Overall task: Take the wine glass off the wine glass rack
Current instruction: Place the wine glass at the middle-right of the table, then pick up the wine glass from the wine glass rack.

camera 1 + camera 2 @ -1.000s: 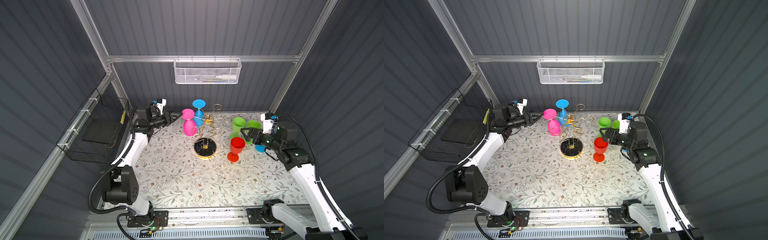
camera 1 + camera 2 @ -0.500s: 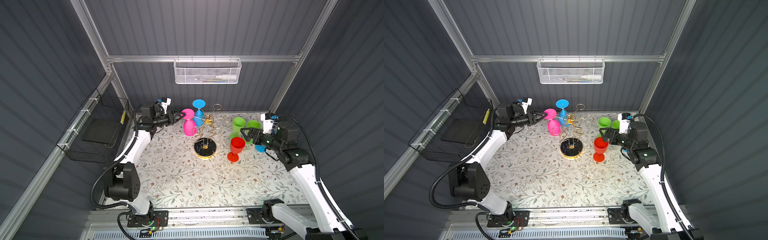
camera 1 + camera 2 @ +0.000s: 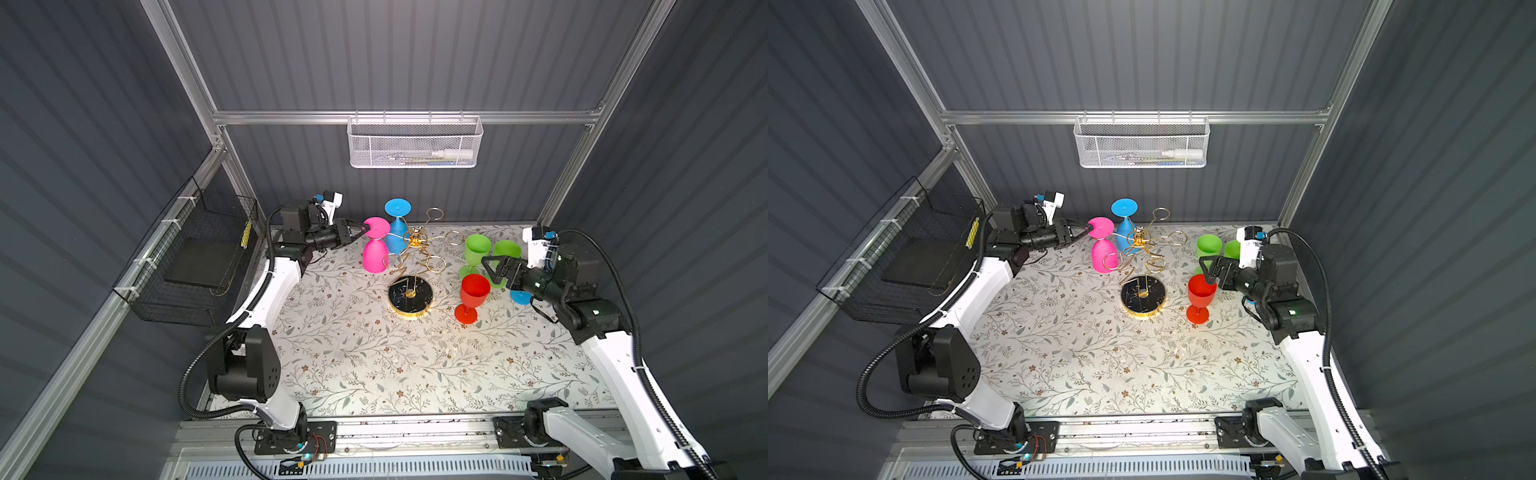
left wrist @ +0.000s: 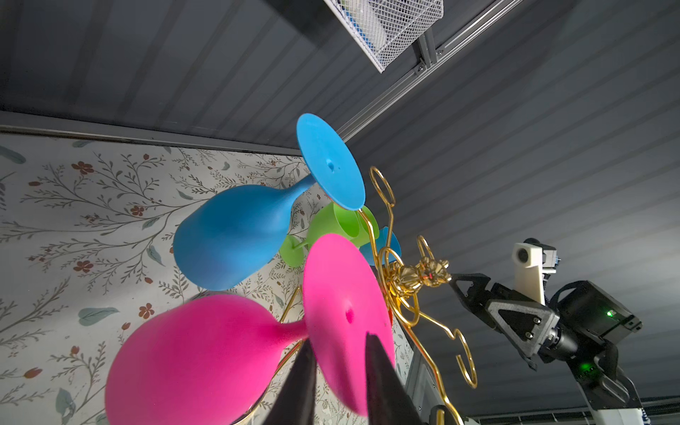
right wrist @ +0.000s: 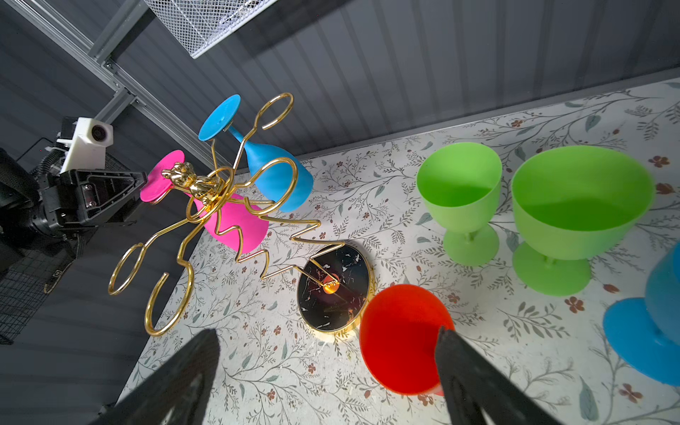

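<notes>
Left fingers [image 4: 382,386] have narrowed around the pink wine glass [image 4: 198,360] foot.

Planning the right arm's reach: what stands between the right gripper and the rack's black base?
The red wine glass stands upright between the right gripper and the rack's black base, seen in both top views.

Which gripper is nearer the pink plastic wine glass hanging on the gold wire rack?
Left. The left gripper straddles the foot of the pink plastic wine glass; the right gripper is across the gold wire rack, open beside the red plastic glass.
</notes>
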